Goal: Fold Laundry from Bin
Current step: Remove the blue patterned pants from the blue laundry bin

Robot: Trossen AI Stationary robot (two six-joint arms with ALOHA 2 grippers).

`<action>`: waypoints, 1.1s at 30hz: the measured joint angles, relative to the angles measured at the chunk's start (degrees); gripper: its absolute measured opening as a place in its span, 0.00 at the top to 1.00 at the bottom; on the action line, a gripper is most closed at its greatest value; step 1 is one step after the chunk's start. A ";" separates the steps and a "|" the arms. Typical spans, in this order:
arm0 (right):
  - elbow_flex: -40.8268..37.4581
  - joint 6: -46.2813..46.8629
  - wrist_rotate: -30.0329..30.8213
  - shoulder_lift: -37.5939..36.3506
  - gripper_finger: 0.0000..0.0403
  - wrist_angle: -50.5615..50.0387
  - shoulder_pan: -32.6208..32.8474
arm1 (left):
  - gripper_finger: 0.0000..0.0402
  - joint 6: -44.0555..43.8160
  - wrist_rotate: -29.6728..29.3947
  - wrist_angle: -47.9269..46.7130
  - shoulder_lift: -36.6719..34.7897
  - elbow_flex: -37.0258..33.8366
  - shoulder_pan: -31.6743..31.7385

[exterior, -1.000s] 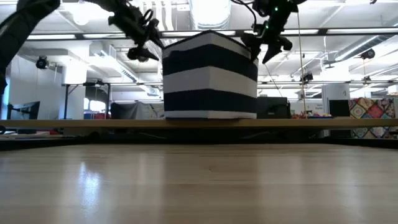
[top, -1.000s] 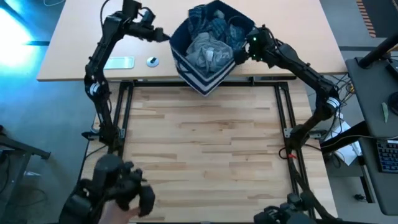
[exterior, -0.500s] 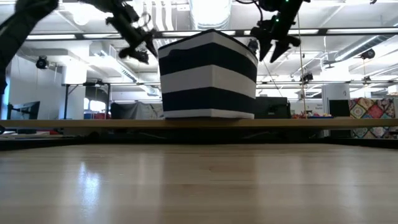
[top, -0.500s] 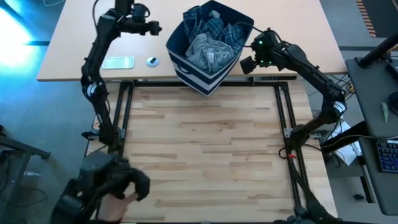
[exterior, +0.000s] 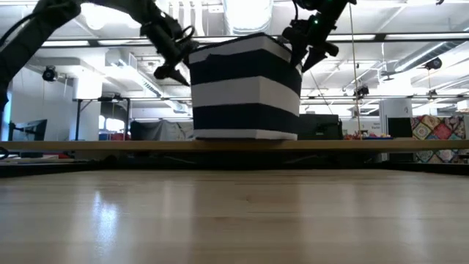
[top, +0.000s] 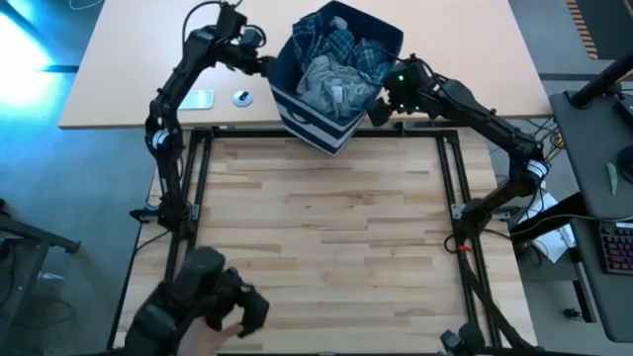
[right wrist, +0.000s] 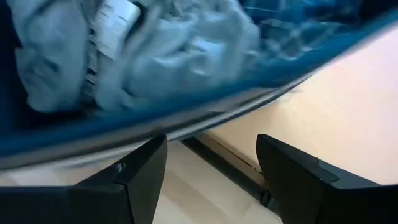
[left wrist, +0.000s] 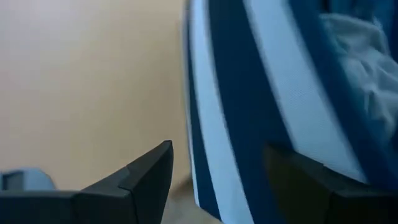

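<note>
Bin (top: 331, 84) sitting at the far edge of the desk (top: 326, 247), midway along it, tilting, with navy and pale bands showing on its side (exterior: 245, 84). Laundry (top: 336, 64) lying heaped inside: a grey garment (right wrist: 149, 56) resting on top, blue plaid cloth (top: 331, 40) bunching behind it toward the far rim. Left pincer (top: 265, 65) hanging just beside the bin's left wall, its fingers (left wrist: 146, 174) standing apart with the striped wall between them, gripping it. Right pincer (top: 380, 107) hovering at the bin's right rim, fingers (right wrist: 140, 165) spread and empty, looking over the rim at the grey garment. A person's hand (top: 213, 336) showing at the desk's near-left corner.
</note>
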 joint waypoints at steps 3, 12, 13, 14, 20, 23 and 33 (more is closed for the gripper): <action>-0.07 -1.05 0.58 0.00 0.39 -0.35 1.54 | 0.43 0.28 -1.98 -2.68 -1.64 0.00 -3.47; -0.32 -2.25 0.00 -0.07 0.39 -8.49 6.03 | 0.43 -2.07 -12.50 -14.75 -6.15 0.00 -14.20; -0.53 -2.68 -0.10 -0.07 0.39 -8.95 6.40 | 0.43 -2.79 -13.32 -16.00 -6.40 0.00 -15.09; -0.82 -3.01 -0.17 -0.07 0.39 -9.09 6.74 | 0.43 -3.50 -13.92 -17.38 -6.59 0.00 -15.80; -1.30 -5.58 0.13 -0.04 0.39 -8.96 7.12 | 0.43 -7.39 -18.14 -24.12 -6.86 0.00 -19.99; -1.32 -7.53 3.50 -0.04 0.39 -7.89 6.82 | 0.43 -8.69 -18.80 -25.06 -6.89 -0.67 -21.56; -1.28 -19.83 7.00 -0.03 0.39 -2.97 4.87 | 0.43 -12.27 -21.59 -24.87 -10.20 -2.00 -22.50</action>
